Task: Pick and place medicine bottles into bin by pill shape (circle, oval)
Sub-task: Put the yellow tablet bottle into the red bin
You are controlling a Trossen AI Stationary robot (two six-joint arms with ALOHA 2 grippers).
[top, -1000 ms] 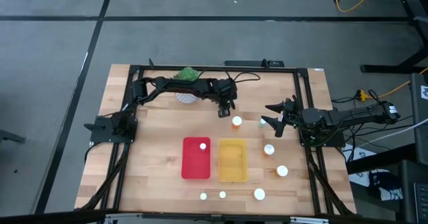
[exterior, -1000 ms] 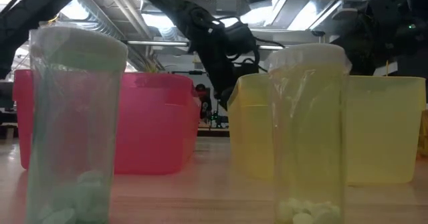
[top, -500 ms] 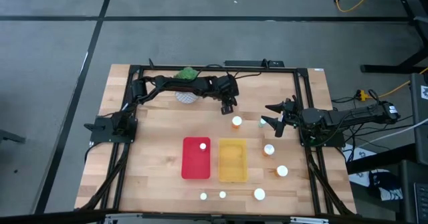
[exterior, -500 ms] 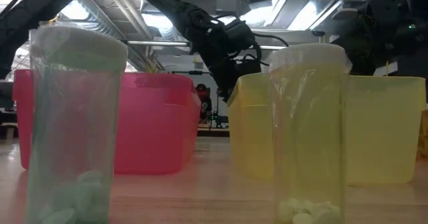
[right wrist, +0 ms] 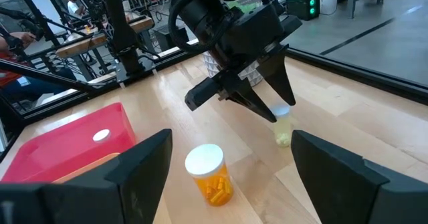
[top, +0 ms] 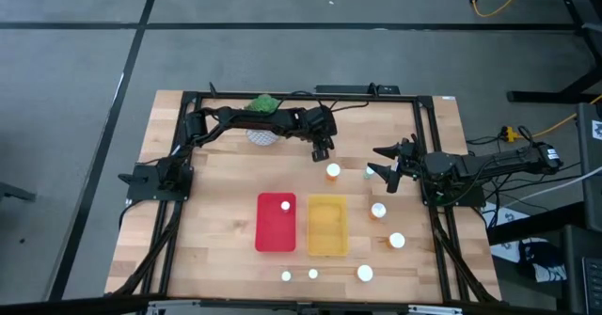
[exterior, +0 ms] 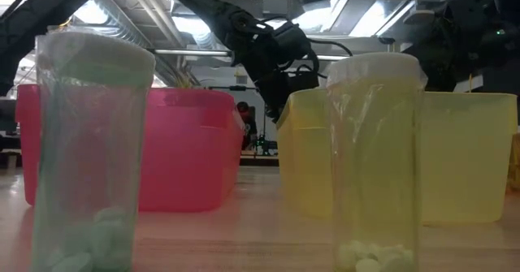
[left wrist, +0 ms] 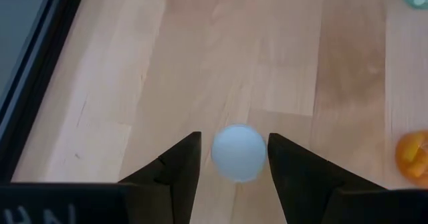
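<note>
Poised over a small white-capped bottle [left wrist: 239,152] with its two dark fingers [left wrist: 179,170] part open, left gripper [top: 321,151] held over the table's far side, with the pale clear body of that bottle seen at the fingertips from the right wrist view. Just beside it, toward the right arm, an orange bottle [top: 333,172] with a white cap, standing upright on the wooden table [top: 226,183]. Farther toward the near edge, a red bin [top: 276,223] with one white-capped bottle inside, and a yellow bin [top: 326,226] beside it. Spread wide and holding nothing, right gripper [top: 384,163] near a small green-tinted bottle [top: 368,173]. Behind the left gripper, a potted green plant [top: 263,103].
</note>
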